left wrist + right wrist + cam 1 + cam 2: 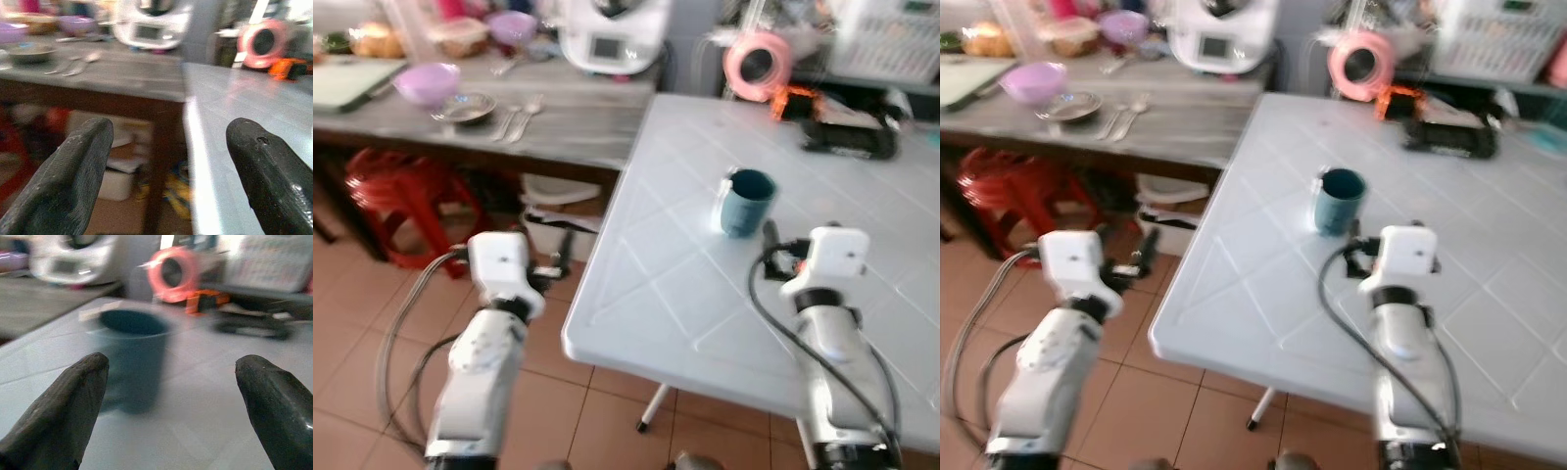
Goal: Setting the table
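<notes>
Right gripper (168,396) open, empty, near teal mug (745,202) mid white table (656,294). I judge mug rigid, light, slick: clamp across the body. Left gripper (166,161) open off the table's left edge.

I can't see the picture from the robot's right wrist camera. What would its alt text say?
A dark teal cup stands upright on a pale table, seen between the right gripper's two open black fingers. Behind it, blurred, are a pink round object and a white appliance.

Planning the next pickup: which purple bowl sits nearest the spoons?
The pale purple bowl beside the metal dish, at the wooden counter's front; the darker bowl sits farther back.
</notes>
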Tool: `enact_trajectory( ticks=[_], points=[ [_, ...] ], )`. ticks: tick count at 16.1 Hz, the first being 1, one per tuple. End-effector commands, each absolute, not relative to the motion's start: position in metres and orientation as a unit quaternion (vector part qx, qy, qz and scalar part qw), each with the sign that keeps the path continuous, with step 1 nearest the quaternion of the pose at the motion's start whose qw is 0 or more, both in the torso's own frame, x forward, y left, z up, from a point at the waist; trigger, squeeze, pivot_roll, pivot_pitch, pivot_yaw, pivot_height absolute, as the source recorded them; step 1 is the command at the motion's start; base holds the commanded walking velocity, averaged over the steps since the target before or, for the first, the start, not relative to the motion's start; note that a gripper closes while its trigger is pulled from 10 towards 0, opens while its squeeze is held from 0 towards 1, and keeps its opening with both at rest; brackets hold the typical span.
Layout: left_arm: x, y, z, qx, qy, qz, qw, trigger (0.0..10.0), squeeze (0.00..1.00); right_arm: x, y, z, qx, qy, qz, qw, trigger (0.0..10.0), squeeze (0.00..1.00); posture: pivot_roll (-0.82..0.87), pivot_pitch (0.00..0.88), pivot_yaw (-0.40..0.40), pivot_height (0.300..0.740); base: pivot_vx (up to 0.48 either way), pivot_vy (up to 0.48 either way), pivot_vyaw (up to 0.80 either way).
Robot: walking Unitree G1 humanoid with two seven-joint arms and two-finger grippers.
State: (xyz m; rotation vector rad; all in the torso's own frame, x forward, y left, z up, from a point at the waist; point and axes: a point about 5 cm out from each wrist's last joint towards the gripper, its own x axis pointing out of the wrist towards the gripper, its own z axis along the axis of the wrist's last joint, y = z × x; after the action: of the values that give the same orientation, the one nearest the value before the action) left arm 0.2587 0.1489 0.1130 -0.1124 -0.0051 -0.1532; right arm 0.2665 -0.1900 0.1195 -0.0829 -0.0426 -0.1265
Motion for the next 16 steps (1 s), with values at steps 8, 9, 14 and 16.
enact_trajectory(
  ticks=[8, 9, 14, 16],
  points=[
    [0.254, 0.145, 0.111, -0.064, 0.009, -0.091, 0.994, 10.0, 0.0, 0.275, -0.17, 0.116, -0.03, -0.01, -0.043, 0.999, 10.0, 0.0, 0.0, 0.036, 0.033, 0.74, 0.0, 0.0, 0.0],
    [0.255, 0.146, 0.113, -0.06, 0.004, -0.085, 0.995, 10.0, 0.0, 0.279, -0.17, 0.116, -0.025, -0.005, -0.046, 0.999, 10.0, 0.0, 0.0, 0.044, 0.036, 0.74, 0.0, 0.0, 0.0],
    [0.25, 0.145, 0.114, -0.064, 0.01, -0.092, 0.994, 10.0, 0.0, 0.29, -0.16, 0.114, -0.015, 0.004, -0.046, 0.999, 10.0, 0.0, 0.01, 0.078, 0.03, 0.74, 0.0, 0.0, 0.0],
    [0.249, 0.145, 0.114, -0.065, 0.012, -0.089, 0.994, 10.0, 0.0, 0.291, -0.157, 0.112, -0.008, 0.008, -0.044, 0.999, 10.0, 0.0, 0.01, 0.093, 0.028, 0.74, 0.0, 0.0, 0.0]
  ],
)
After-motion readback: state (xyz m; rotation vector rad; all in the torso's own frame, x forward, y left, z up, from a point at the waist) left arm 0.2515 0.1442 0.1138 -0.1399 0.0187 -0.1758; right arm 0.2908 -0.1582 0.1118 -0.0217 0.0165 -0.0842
